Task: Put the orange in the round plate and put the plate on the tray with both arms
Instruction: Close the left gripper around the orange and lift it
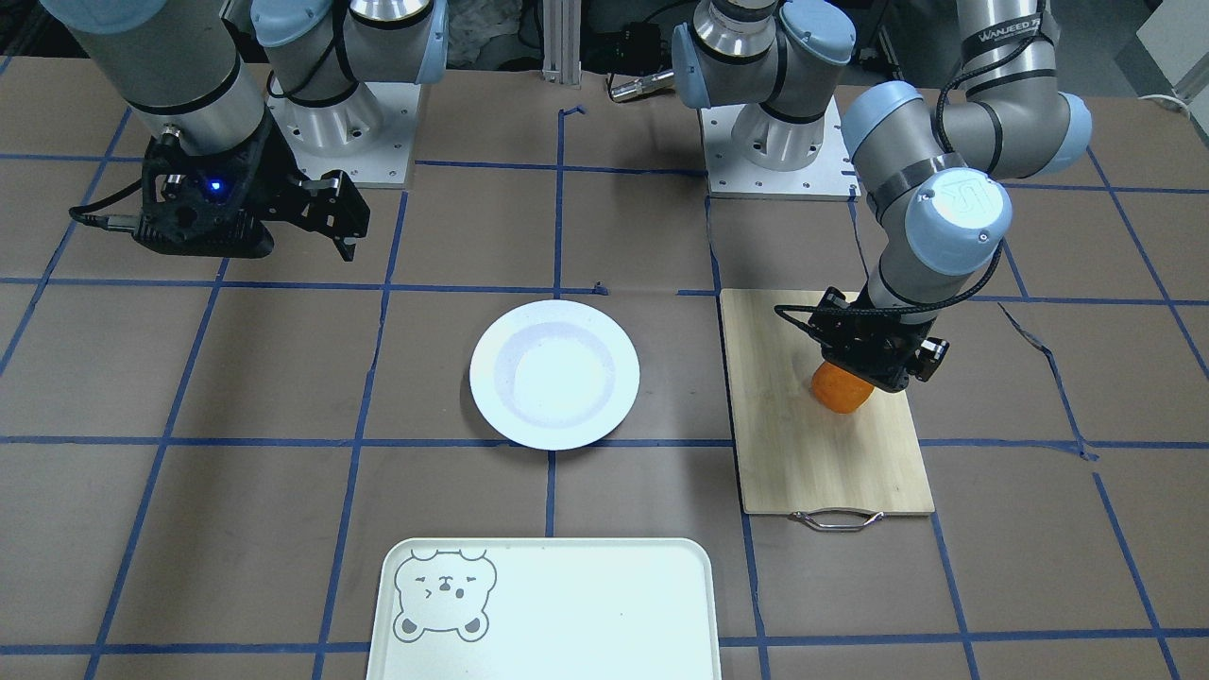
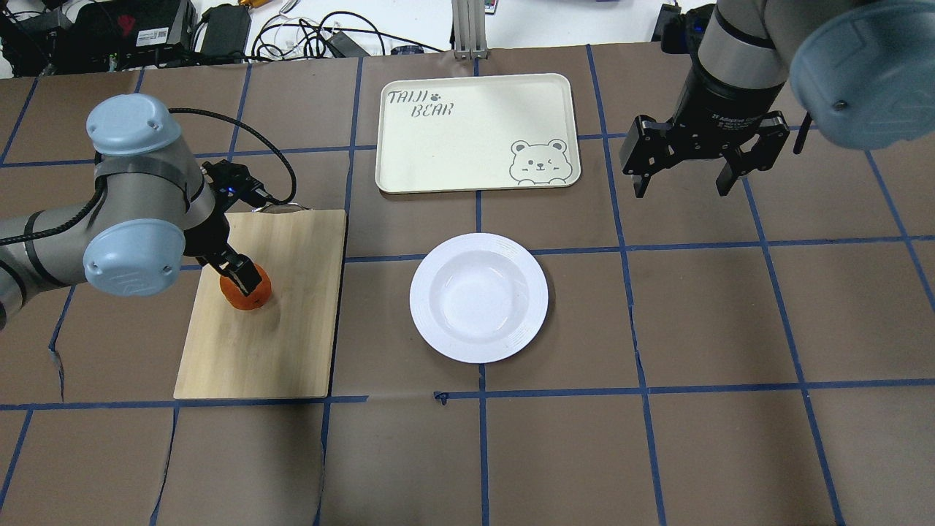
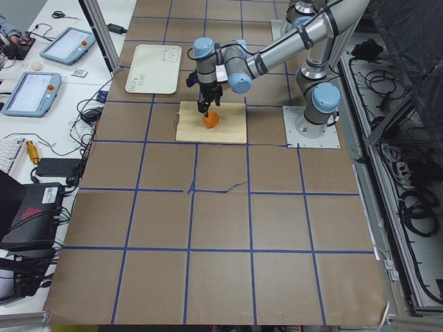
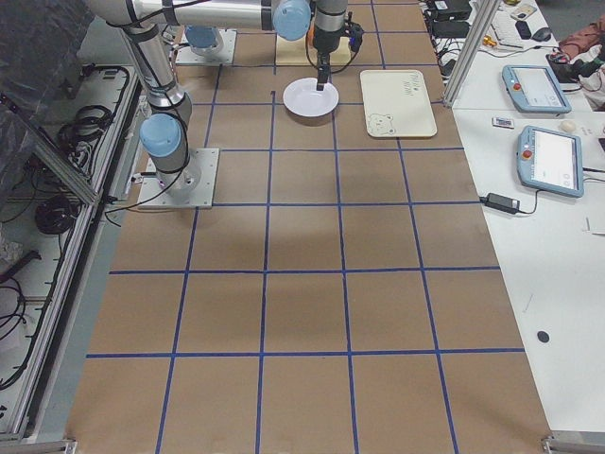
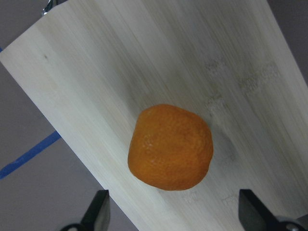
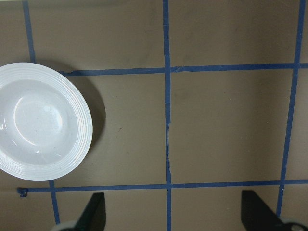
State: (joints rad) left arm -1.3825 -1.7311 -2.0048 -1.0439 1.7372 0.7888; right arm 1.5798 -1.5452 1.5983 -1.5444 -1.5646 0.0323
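The small, dimpled, bright-orange fruit [image 5: 171, 147] lies on a pale bamboo cutting board [image 2: 277, 343], roughly at the board's middle. It rests directly on the wood, and nothing shows touching its skin. The black two-finger left pincer [image 5: 175, 211] hangs just over it. In the left wrist view its two fingertips [image 5: 98, 214] stand wide apart, spread farther than the fruit is broad and clear of it on either side.

The board lies flat on the brown, blue-taped bench [image 2: 730, 329], just beside the glossy white round plate [image 2: 427, 321] on the robot's left, with a strip of bare bench between them. A thin metal handle [image 1: 836, 518] sits on the board's short edge away from the robot.

The plate sits upright near the bench's middle, its sunken centre bare. Beyond the plate, away from the robot, lies the cream rectangular tray [image 2: 467, 139] with a grey bear face drawn in one corner; a gap separates the two.

On the plate's other side, well apart from it, the right pincer [image 2: 684, 186] hangs above the bench, pointing down, its fingers spread wide and holding nothing.
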